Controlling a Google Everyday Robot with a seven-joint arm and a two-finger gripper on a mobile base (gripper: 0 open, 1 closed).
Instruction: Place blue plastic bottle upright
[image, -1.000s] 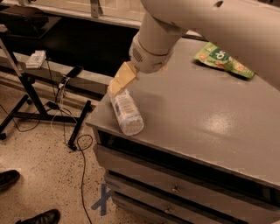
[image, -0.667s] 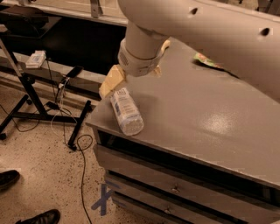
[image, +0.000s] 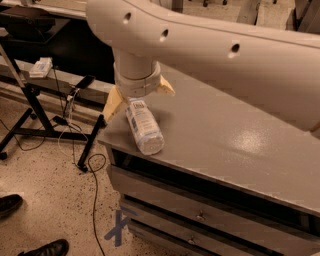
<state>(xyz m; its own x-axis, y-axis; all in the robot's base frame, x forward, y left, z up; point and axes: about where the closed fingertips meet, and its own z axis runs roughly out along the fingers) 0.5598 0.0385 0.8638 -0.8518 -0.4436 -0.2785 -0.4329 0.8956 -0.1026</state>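
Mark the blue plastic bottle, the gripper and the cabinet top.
blue plastic bottle (image: 145, 129), camera view, middle of its body.
gripper (image: 139, 103), camera view, midway between its fingertips, astride the bottle's far end.
cabinet top (image: 225, 145), camera view, bare grey surface.

The pale arm (image: 225, 55) extends from upper right, wrist (image: 136, 75) turned straight down. Left of centre, the gripper (image: 140, 103) shows tan fingers (image: 112, 104) seemingly splayed apart.

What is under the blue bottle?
The grey cabinet top; the blue plastic bottle lies flat on it near the corner. The open gripper hangs over the bottle's neck end, hiding the cap.
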